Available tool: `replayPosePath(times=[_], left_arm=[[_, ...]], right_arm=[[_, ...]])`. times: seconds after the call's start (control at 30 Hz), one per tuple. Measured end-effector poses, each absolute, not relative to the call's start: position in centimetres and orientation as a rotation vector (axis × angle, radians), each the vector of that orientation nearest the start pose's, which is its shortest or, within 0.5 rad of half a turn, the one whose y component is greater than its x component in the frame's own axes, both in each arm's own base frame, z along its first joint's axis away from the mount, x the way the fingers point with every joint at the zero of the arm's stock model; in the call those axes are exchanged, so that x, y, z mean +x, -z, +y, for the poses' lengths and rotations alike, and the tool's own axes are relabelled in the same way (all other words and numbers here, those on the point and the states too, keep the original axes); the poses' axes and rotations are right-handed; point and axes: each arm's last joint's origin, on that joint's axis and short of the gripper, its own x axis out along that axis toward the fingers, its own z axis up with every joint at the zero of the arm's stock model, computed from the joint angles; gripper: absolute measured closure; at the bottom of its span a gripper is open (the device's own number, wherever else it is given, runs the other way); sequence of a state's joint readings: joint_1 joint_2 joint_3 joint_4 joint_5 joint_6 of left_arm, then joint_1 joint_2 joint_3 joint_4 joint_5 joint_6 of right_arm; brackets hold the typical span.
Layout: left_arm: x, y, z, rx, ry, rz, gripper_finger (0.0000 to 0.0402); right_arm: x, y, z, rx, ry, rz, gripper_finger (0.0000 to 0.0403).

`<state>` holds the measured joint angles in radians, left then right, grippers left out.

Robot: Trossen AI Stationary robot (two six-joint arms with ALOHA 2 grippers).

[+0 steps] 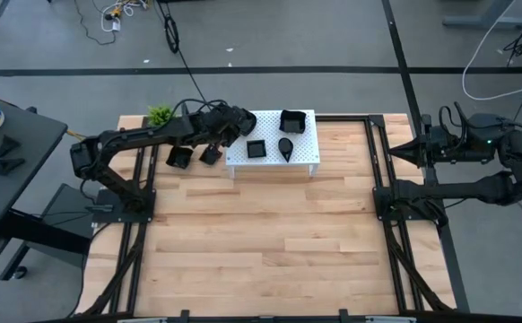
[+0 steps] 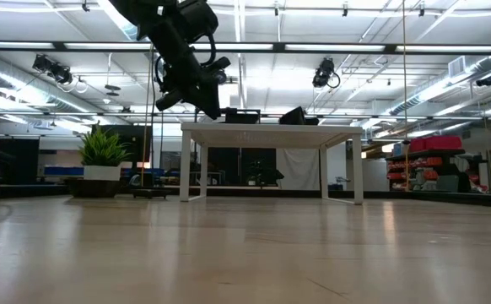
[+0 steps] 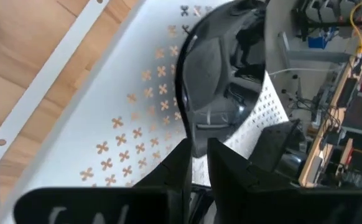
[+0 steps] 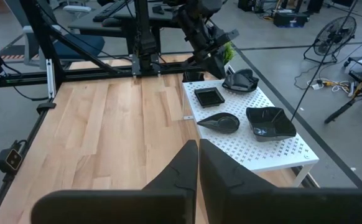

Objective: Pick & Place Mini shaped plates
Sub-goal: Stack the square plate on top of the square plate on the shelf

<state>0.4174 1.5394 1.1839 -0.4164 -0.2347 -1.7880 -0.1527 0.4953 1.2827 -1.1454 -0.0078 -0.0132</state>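
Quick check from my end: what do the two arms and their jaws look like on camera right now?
Both arms are matte black, built of jointed segments with black cables looped along them. The left gripper and the right gripper each end in two dark, wedge-shaped jaws. A small green light glows on the right arm. No other markings are legible.

Bright, even light falls from long ceiling strips (image 2: 254, 46) overhead. The pale wood table (image 1: 270, 242) takes a soft sheen at floor level, shadows faint. A glossy black plate (image 3: 221, 68) mirrors the room, blurred up close; dark fingers (image 4: 187, 171) toward six o'clock are soft too.
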Motion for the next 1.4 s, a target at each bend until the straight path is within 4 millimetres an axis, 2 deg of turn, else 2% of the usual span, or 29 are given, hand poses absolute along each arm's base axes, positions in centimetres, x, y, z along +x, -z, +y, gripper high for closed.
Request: replayPosePath(times=[0.17, 0.43, 0.57, 0.73, 0.9, 1.13, 1.4], left_arm=[[29.6, -28.9, 13.6, -1.598, -1.071, 0.035, 0.0346], [28.6, -33.3, 12.8, -1.235, -0.846, 0.157, 0.0346], [28.3, -33.8, 12.3, -1.074, -0.694, 0.295, 0.0346], [28.2, -33.3, 11.8, -0.875, -0.512, 0.479, 0.0346], [27.9, -32.7, 10.9, -0.79, -0.48, 0.591, 0.0346], [27.8, -31.5, 8.5, -0.882, -0.498, 0.734, 0.0346], [27.1, -28.4, 5.6, -0.949, -0.518, 0.841, 0.0346]], right_arm=[[0.9, -41.1, -0.1, 0.016, 0.141, 0.358, 0.0383], [0.9, -41.1, -0.1, 0.016, 0.141, 0.358, 0.0383], [0.9, -41.1, -0.1, 0.016, 0.141, 0.358, 0.0383], [0.9, -41.1, -0.1, 0.016, 0.141, 0.358, 0.0383], [0.9, -41.1, -0.1, 0.016, 0.141, 0.358, 0.0383], [0.9, -41.1, -0.1, 0.016, 0.141, 0.358, 0.0383], [0.9, -41.1, -0.1, 0.016, 0.141, 0.359, 0.0383]])
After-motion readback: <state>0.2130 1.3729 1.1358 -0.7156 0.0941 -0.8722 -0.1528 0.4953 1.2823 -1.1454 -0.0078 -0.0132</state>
